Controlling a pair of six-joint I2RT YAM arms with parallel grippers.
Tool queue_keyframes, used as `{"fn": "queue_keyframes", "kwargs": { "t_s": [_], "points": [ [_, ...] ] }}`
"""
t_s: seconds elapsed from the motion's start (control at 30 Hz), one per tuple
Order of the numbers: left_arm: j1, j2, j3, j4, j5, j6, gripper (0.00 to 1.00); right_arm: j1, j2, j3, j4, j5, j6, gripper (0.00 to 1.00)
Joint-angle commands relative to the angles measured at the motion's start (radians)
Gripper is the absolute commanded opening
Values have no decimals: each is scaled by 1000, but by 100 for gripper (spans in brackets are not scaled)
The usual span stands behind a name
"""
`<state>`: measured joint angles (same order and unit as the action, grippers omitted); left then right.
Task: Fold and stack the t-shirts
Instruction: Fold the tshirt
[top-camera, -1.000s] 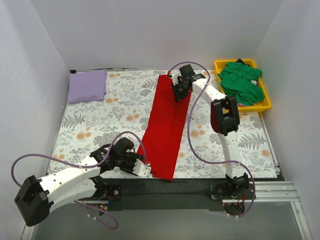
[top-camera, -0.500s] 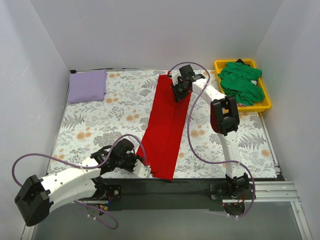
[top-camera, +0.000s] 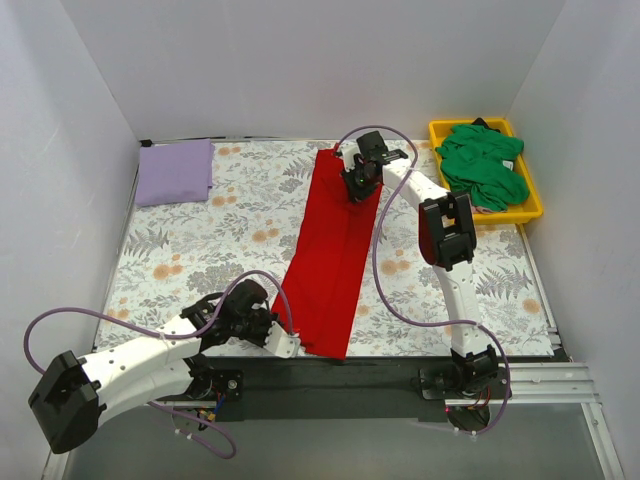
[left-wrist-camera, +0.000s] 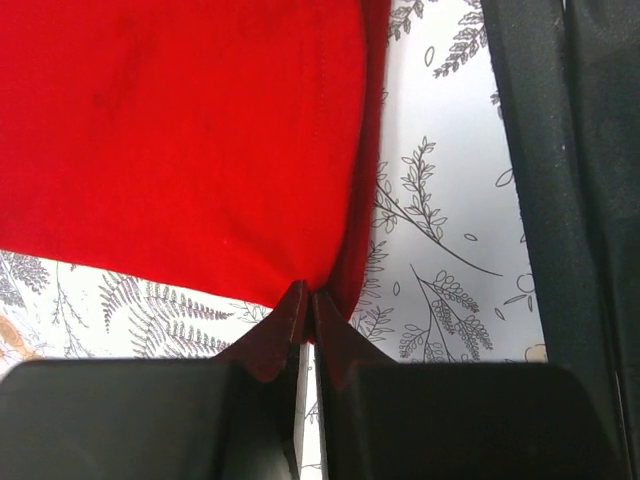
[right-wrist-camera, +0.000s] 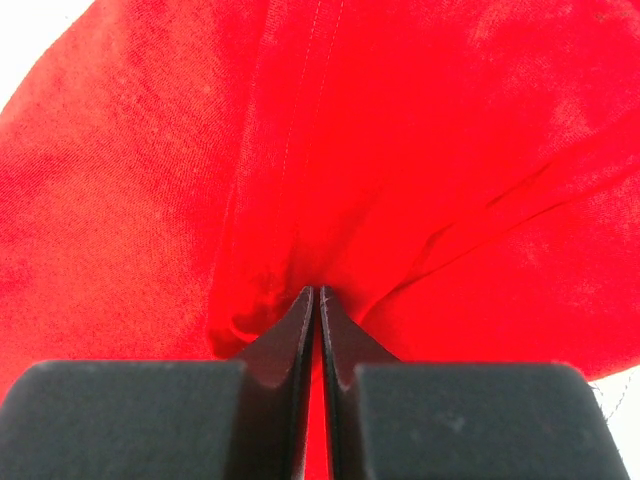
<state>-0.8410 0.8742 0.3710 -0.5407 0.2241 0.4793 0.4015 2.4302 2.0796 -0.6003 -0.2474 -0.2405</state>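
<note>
The red t-shirt (top-camera: 335, 250) lies as a long folded strip down the middle of the floral table cloth. My left gripper (top-camera: 288, 343) is shut on its near left corner, the red cloth (left-wrist-camera: 200, 140) pinched at the fingertips. My right gripper (top-camera: 356, 187) is shut on the strip's far end, where the red cloth (right-wrist-camera: 420, 150) bunches into folds at the fingertips. The lavender t-shirt (top-camera: 175, 171) lies folded at the far left. The green t-shirt (top-camera: 485, 165) is heaped in the yellow tray.
The yellow plastic tray (top-camera: 533, 207) stands at the far right corner. The floral table cloth (top-camera: 200, 245) covers the table. A dark strip (left-wrist-camera: 560, 180) runs along the table's near edge. White walls enclose the table on three sides.
My right gripper has stayed almost still at the far end of the red shirt. My left gripper has crept slightly nearer the front edge with its corner.
</note>
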Motion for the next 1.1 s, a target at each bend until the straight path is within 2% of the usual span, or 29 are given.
{"fn": "queue_keyframes", "kwargs": {
  "t_s": [0.0,0.33,0.6,0.7,0.73,0.77,0.8,0.9,0.93,1.07],
  "points": [
    [-4,-20,19,-43,8,-18,0,3,47,17,7,59,-8,11],
    [-4,-147,16,-215,-15,-13,0,5,70,13,7,112,-6,11],
    [-4,-84,20,-225,-5,-39,0,5,75,13,4,120,-8,11],
    [-4,-6,31,-223,-15,-36,0,5,61,10,2,70,-20,13],
    [-4,38,61,-225,-2,-72,2,5,46,8,0,57,-20,14],
    [-4,57,84,-231,18,-96,14,3,37,5,0,37,-23,15],
    [-4,69,110,-241,41,-117,20,3,23,1,2,-8,-25,16],
    [-4,75,213,-266,141,-195,29,5,-49,-12,2,-111,-26,26],
    [-4,71,239,-268,179,-241,30,3,-95,-13,2,-131,-25,32],
    [-4,92,353,-259,227,-365,31,5,-207,-35,0,-165,-19,35]
  ]
}}
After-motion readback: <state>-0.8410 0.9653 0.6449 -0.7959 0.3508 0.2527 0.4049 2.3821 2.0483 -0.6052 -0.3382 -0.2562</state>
